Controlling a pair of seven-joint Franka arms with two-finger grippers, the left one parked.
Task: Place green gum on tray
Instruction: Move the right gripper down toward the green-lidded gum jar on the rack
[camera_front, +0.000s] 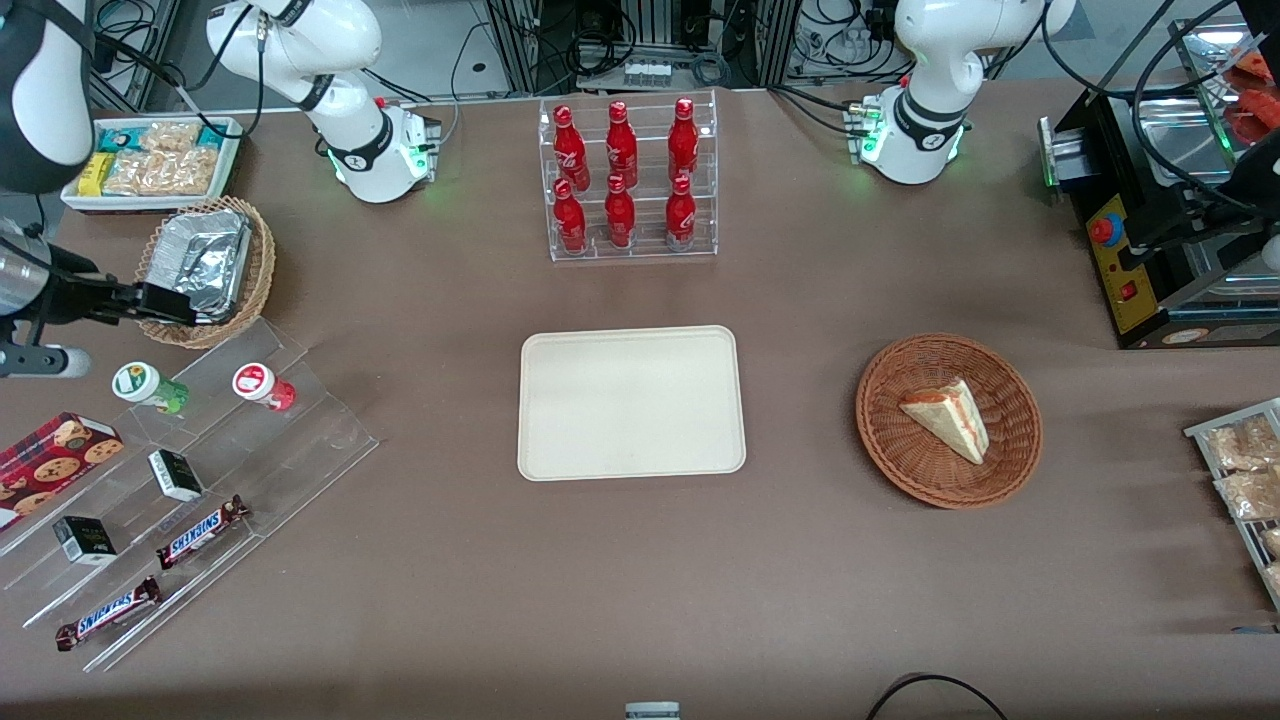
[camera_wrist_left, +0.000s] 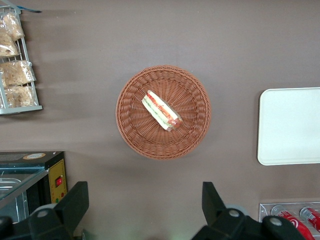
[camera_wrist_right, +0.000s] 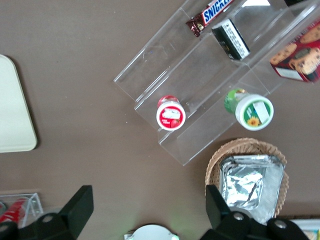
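The green gum (camera_front: 150, 387) (camera_wrist_right: 252, 110) lies on the upper step of a clear acrylic stand (camera_front: 300, 440), its white lid facing up. A red canister (camera_front: 262, 385) (camera_wrist_right: 171, 113) sits beside it on the next step down. The cream tray (camera_front: 630, 402) (camera_wrist_right: 12, 110) lies flat and bare at the table's middle. My gripper (camera_front: 168, 303) (camera_wrist_right: 149, 197) hangs open and holds nothing. It is off to the side of the wicker basket of foil trays, farther from the front camera than the green gum and well above it.
The wicker basket with foil trays (camera_front: 205, 270) stands beside the stand. Snickers bars (camera_front: 200, 532) and small dark boxes (camera_front: 176, 475) fill the lower steps, a cookie box the upper one. A rack of red bottles (camera_front: 630, 180) stands farther back. A basket with a sandwich (camera_front: 948, 420) lies toward the parked arm's end.
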